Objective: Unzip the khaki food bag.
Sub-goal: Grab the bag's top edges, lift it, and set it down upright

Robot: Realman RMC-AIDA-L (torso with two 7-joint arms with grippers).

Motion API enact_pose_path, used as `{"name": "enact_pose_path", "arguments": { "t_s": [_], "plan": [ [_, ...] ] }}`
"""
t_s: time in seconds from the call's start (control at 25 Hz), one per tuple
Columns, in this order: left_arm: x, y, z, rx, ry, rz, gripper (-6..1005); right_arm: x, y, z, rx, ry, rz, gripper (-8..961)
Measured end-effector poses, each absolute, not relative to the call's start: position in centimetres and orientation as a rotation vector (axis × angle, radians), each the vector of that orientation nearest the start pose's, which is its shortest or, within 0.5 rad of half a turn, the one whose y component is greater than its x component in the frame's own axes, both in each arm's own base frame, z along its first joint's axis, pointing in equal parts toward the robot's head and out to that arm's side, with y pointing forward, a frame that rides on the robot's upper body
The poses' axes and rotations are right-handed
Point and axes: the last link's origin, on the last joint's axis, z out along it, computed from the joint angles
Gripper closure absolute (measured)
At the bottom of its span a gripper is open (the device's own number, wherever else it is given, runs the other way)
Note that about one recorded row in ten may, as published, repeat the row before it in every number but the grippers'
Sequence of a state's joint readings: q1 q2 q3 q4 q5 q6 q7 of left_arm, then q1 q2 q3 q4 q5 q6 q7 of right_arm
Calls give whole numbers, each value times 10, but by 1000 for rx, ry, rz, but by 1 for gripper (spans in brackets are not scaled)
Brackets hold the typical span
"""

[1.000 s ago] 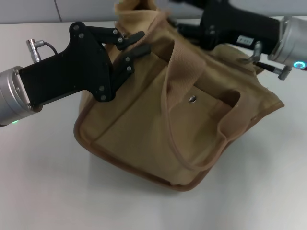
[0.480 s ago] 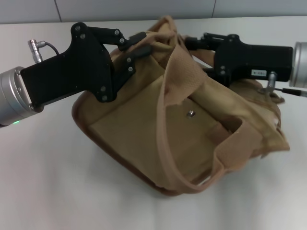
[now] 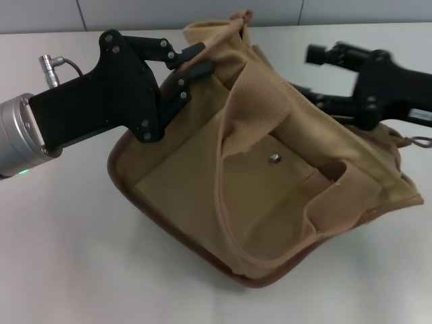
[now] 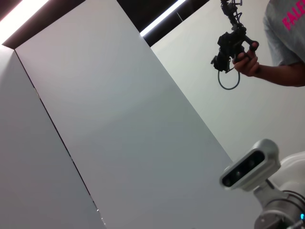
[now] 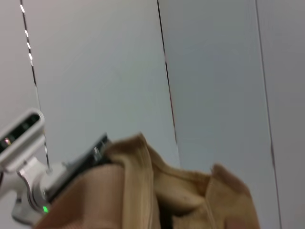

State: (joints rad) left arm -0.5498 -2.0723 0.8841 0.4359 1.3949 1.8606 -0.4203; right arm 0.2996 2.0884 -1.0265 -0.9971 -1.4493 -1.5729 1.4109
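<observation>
So the khaki food bag point(image 3: 270, 182) sits in the middle of a smooth pale table point(image 3: 74, 256), slumped and tipped so its front panel faces up at the head camera. It's soft tan canvas, boxy but crumpled, with darker brown piping running round the bottom edge. A wide woven strap point(image 3: 253, 101) loops down over the front, and there's a small metal snap point(image 3: 274, 158) on the pocket flap. The top corner of the fabric is pulled up into a peak near the far edge of the table.

The left gripper point(image 3: 197, 62), black with little silver screws, comes in from the left, and its two fingers are nearly pressed together, pinching the bag's top edge just beside that raised corner. The right gripper point(image 3: 322, 77) is over at the bag's upper right, behind the canvas. One finger shows above the bag and another lies lower against the fabric, so it looks spread apart and not clamped on anything I can make out.

The right wrist view just shows bunched tan cloth up close with the wall behind it. Loads of bare table in front of the bag and to its left.
</observation>
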Motion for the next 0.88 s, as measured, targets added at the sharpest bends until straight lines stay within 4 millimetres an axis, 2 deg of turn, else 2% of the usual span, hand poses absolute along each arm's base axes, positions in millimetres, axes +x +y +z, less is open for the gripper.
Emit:
{"name": "enact_pose_path", "arguments": {
  "t_s": [0.12,0.2,0.4,0.56,0.6,0.64,0.8,0.88],
  "plan": [
    [-197,306,9,-2259,598,-1249,885,220,302,48,-2491,253,1135,114],
    [-197,306,9,-2259,599,-1250,885,228,296,52,-2372,160,1200,114],
    [-195,308,9,-2259,605,-1251,884,227,302,51,-2304,169,1262,114],
    [-194,308,9,-2260,608,-1252,883,211,319,44,-2335,146,1265,115],
    [-194,309,9,-2261,611,-1252,883,201,327,35,-2380,145,1247,115],
    [-194,309,9,-2261,611,-1252,882,201,327,35,-2380,145,1247,115],
    [-193,309,8,-2261,612,-1253,881,185,337,14,-2513,167,1142,115],
    [-193,309,8,-2261,612,-1253,881,184,337,12,-2533,171,1122,115]
  ]
}}
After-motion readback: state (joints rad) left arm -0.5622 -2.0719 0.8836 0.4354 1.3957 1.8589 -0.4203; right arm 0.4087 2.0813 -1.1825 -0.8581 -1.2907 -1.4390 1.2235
